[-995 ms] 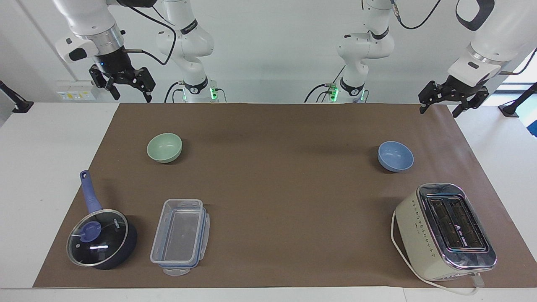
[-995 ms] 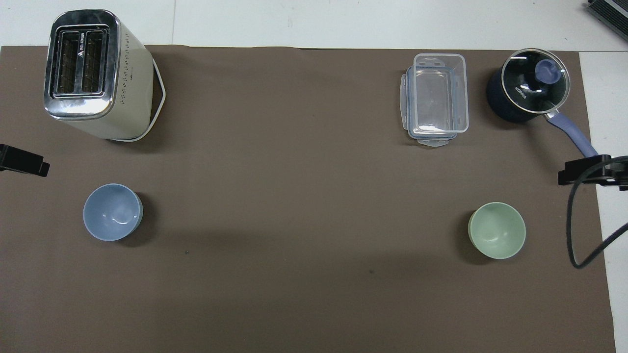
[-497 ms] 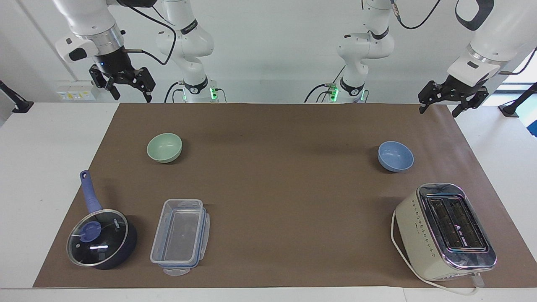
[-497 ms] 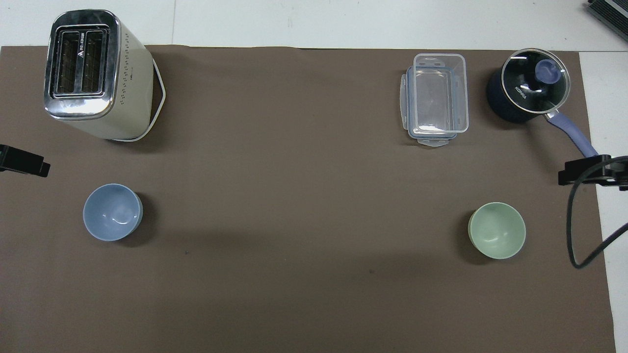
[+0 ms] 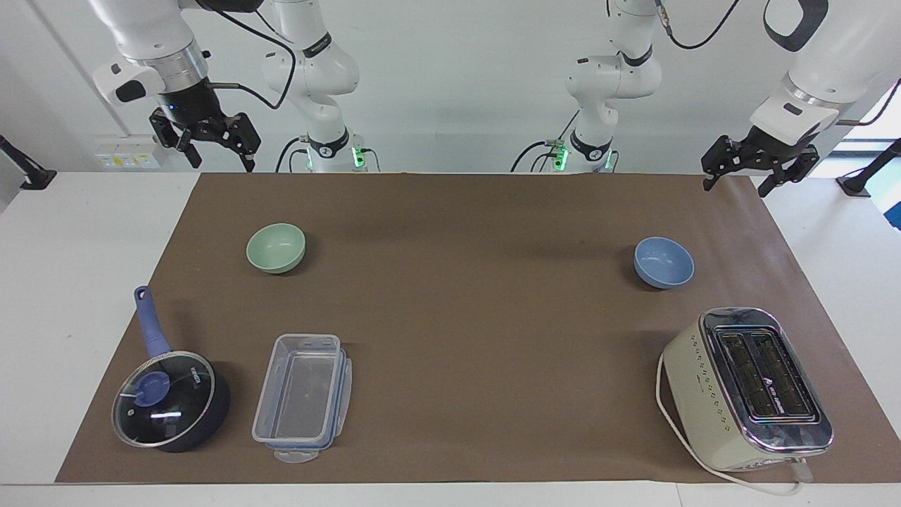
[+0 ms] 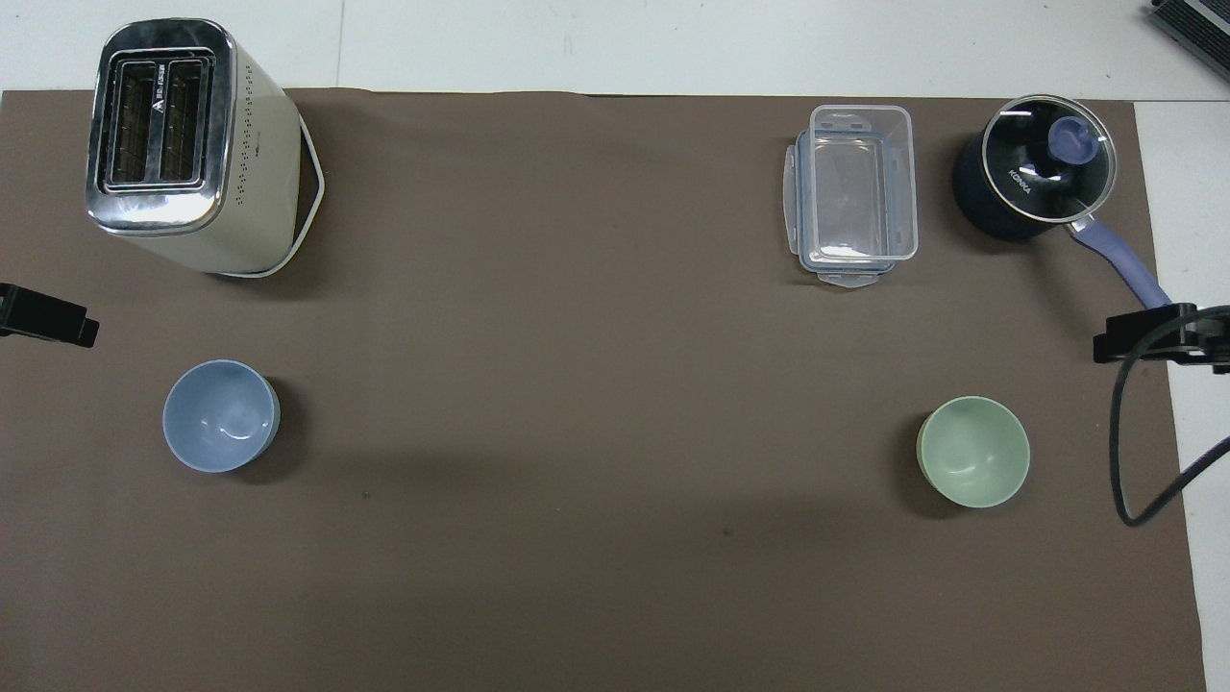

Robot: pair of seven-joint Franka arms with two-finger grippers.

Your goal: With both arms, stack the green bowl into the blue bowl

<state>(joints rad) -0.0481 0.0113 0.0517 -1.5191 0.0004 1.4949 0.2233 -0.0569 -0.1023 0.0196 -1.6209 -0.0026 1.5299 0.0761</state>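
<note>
The green bowl [image 5: 276, 247] stands upright on the brown mat toward the right arm's end of the table; it also shows in the overhead view [image 6: 973, 451]. The blue bowl [image 5: 664, 262] stands upright toward the left arm's end and also shows in the overhead view [image 6: 221, 415]. Both bowls are empty and far apart. My right gripper [image 5: 222, 165] hangs open and empty, raised above the mat's edge near the robots, clear of the green bowl. My left gripper [image 5: 734, 189] hangs open and empty above the mat's corner, clear of the blue bowl.
A cream toaster [image 5: 746, 387] stands farther from the robots than the blue bowl. A dark blue saucepan with a glass lid [image 5: 169, 401] and a clear plastic container [image 5: 303, 398] lie farther out than the green bowl. The brown mat [image 5: 479, 338] covers the table's middle.
The left gripper has stayed in place. The bowls and the right gripper have not moved.
</note>
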